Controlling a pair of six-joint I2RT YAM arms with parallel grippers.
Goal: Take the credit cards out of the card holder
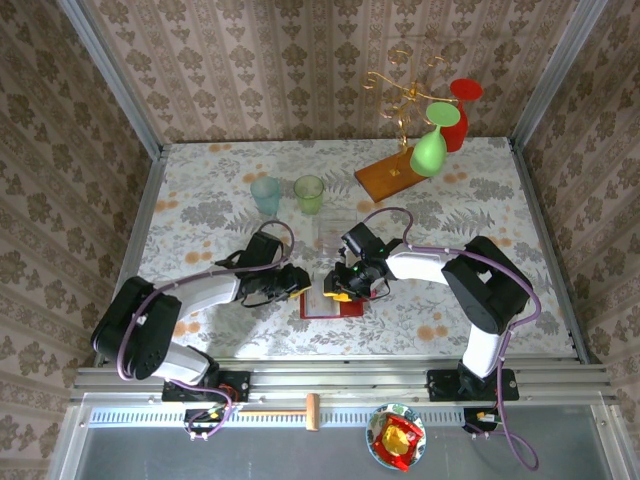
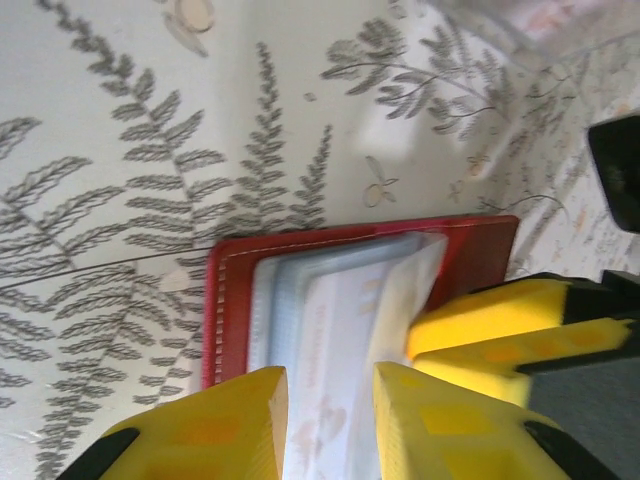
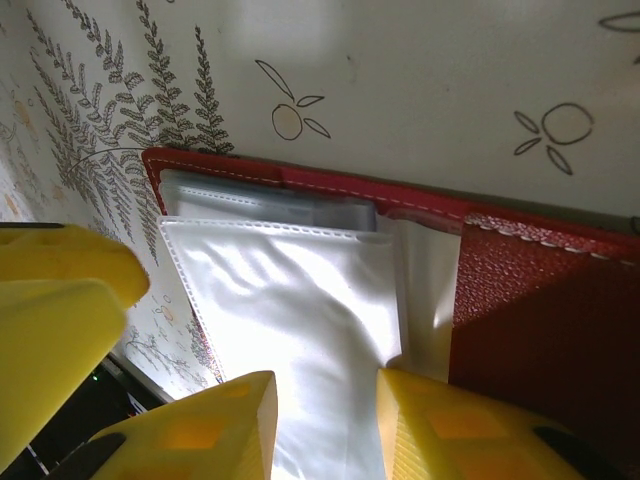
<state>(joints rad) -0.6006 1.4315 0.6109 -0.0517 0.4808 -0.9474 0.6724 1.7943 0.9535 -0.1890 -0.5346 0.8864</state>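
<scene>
The red card holder [image 1: 346, 309] lies open on the flowered tablecloth, between the two arms. My left gripper [image 1: 300, 283] is at its left edge and my right gripper [image 1: 338, 285] over its middle. In the left wrist view the holder's red rim [image 2: 228, 300] frames stacked clear sleeves. A white credit card [image 2: 340, 320] with faint pink print lies face up in the narrow gap of my left gripper [image 2: 330, 375]. In the right wrist view a glossy, wrinkled clear sleeve [image 3: 290, 290] runs through the gap of my right gripper [image 3: 325, 385], beside red leather [image 3: 545, 300]. Both pairs of jaws stand slightly apart.
A pale blue cup [image 1: 266, 193] and a green cup [image 1: 309, 191] stand behind the holder, with a clear box [image 1: 335, 228] beside them. At the back right a wooden base [image 1: 388, 177] carries a wire stand, a green glass [image 1: 430, 148] and a red glass [image 1: 460, 112].
</scene>
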